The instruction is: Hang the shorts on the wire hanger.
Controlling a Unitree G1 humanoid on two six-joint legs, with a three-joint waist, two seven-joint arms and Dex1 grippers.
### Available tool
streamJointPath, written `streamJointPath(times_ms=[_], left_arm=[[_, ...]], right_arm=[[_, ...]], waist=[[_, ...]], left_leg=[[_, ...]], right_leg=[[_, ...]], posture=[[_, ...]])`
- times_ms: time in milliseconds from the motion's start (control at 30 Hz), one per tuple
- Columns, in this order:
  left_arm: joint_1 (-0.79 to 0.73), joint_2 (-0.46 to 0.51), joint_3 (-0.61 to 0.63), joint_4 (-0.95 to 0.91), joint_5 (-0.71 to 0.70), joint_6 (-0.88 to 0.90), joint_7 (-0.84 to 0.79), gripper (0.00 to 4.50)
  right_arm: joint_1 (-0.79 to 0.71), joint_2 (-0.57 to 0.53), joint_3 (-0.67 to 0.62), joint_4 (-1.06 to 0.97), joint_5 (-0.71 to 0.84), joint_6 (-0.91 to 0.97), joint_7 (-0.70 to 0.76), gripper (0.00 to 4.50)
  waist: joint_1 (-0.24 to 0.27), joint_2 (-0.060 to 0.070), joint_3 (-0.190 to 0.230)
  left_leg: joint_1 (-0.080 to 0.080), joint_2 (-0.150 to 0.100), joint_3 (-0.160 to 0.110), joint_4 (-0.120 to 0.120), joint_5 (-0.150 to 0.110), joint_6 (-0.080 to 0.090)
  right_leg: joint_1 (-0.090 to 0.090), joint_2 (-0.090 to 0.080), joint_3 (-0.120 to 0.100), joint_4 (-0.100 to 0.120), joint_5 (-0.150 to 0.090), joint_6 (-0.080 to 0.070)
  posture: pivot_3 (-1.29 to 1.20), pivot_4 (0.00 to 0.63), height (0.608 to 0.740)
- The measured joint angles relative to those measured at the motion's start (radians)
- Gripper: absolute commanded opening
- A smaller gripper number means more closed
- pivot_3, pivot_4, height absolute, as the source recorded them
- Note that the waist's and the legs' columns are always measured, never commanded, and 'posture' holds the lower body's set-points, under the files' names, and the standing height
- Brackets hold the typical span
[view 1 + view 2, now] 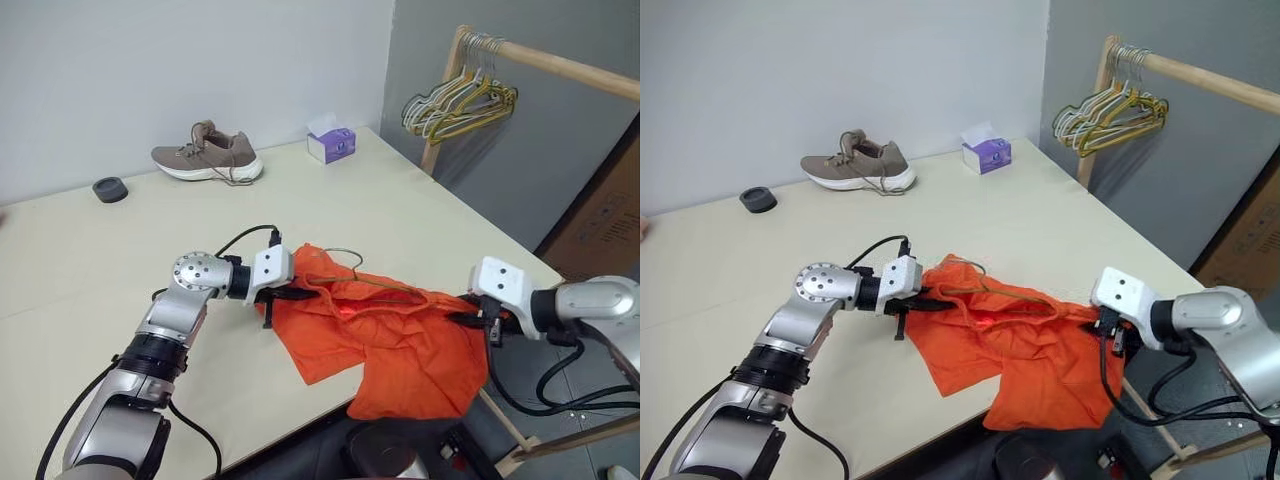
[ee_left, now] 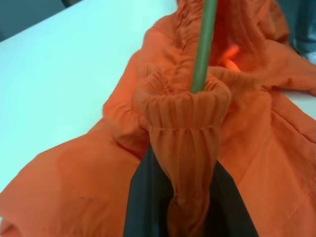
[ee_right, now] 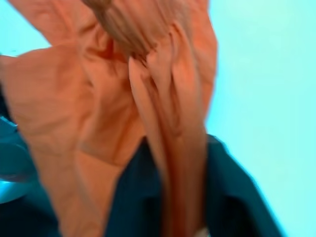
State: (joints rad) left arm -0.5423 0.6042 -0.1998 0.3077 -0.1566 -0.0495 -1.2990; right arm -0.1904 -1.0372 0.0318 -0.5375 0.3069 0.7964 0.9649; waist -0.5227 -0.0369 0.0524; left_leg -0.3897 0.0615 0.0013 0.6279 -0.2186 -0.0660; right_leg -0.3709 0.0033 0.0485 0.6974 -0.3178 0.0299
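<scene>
Left gripper (image 1: 300, 294) pinched shorts (image 1: 400, 345) waistband beside wire hanger (image 1: 350, 272); right gripper (image 1: 478, 318) clamped opposite edge, fabric stretched between over table (image 1: 120, 250) edge

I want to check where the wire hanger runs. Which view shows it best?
The left eye view: the wire hanger's hook and one arm lie across the shorts. The right eye view shows the same. The left wrist view shows one stretch of wire entering the waistband pinched by the left gripper.
</scene>
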Motion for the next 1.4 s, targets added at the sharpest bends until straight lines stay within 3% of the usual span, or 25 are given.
streamJointPath(times_ms=[300, 333, 400, 733, 900, 1200, 1300, 1400], left_arm=[[-0.001, 0.014, 0.013, -0.039, -0.027, 0.071, -0.015, 0.00], [0.000, 0.016, 0.012, -0.053, -0.028, 0.080, -0.021, 0.00], [0.001, 0.024, 0.012, -0.077, -0.030, 0.093, -0.026, 0.00], [0.017, 0.050, 0.010, -0.102, -0.023, 0.107, -0.045, 0.00], [0.017, 0.050, 0.009, -0.103, -0.022, 0.107, -0.046, 0.00], [0.017, 0.047, 0.007, -0.109, -0.020, 0.107, -0.054, 0.00], [0.017, 0.047, 0.006, -0.114, -0.020, 0.108, -0.064, 0.00], [0.017, 0.047, 0.006, -0.116, -0.020, 0.109, -0.065, 0.00]], right_arm=[[0.022, -0.009, -0.018, 0.017, 0.031, -0.026, 0.036, 0.02], [0.015, 0.001, -0.017, 0.013, 0.032, -0.026, 0.034, 0.20], [0.000, 0.023, -0.016, 0.013, 0.031, -0.026, 0.020, 0.61], [-0.022, -0.022, -0.016, 0.032, 0.022, -0.066, 0.017, 4.08], [-0.043, -0.035, 0.003, 0.028, -0.008, -0.070, 0.014, 4.08], [-0.206, 0.031, 0.205, 0.087, -0.053, -0.056, 0.034, 4.08], [-0.261, 0.042, 0.259, 0.135, -0.060, -0.045, 0.064, 3.49], [-0.292, 0.047, 0.291, 0.165, -0.072, -0.046, 0.091, 2.43]], waist=[[0.000, 0.000, 0.000], [0.001, 0.000, 0.000], [0.001, 0.000, 0.000], [0.002, 0.000, 0.000], [0.000, 0.000, 0.000], [0.000, 0.000, 0.000], [0.000, 0.000, 0.000], [0.000, 0.000, 0.000]], left_leg=[[0.000, 0.000, 0.000, 0.000, 0.000, 0.000], [0.000, 0.000, 0.000, 0.000, 0.000, 0.000], [0.000, 0.000, 0.000, 0.000, 0.000, 0.000], [0.000, 0.000, 0.000, 0.000, 0.000, 0.000], [0.000, 0.000, 0.000, 0.000, 0.000, 0.000], [0.001, 0.000, 0.000, 0.000, 0.000, 0.000], [0.000, 0.000, -0.001, 0.000, 0.000, 0.000], [0.000, 0.000, 0.000, 0.000, 0.000, 0.000]], right_leg=[[0.000, 0.000, 0.000, 0.000, 0.000, 0.000], [0.000, 0.000, 0.000, 0.000, 0.000, 0.000], [0.000, 0.000, 0.000, 0.000, 0.000, 0.000], [0.000, 0.000, 0.000, 0.000, 0.000, 0.000], [0.000, 0.000, 0.000, 0.000, 0.000, 0.000], [0.000, 0.000, 0.000, 0.000, 0.000, 0.000], [0.000, 0.000, 0.000, 0.000, 0.000, 0.000], [0.000, 0.000, 0.000, 0.000, 0.000, 0.000]], posture=[[-0.44, 0.000, 0.740], [-0.44, 0.000, 0.740], [-0.44, 0.000, 0.740], [-0.44, 0.000, 0.740], [-0.45, 0.000, 0.740], [-0.44, 0.000, 0.740], [-0.44, 0.000, 0.740], [-0.44, 0.000, 0.740]])
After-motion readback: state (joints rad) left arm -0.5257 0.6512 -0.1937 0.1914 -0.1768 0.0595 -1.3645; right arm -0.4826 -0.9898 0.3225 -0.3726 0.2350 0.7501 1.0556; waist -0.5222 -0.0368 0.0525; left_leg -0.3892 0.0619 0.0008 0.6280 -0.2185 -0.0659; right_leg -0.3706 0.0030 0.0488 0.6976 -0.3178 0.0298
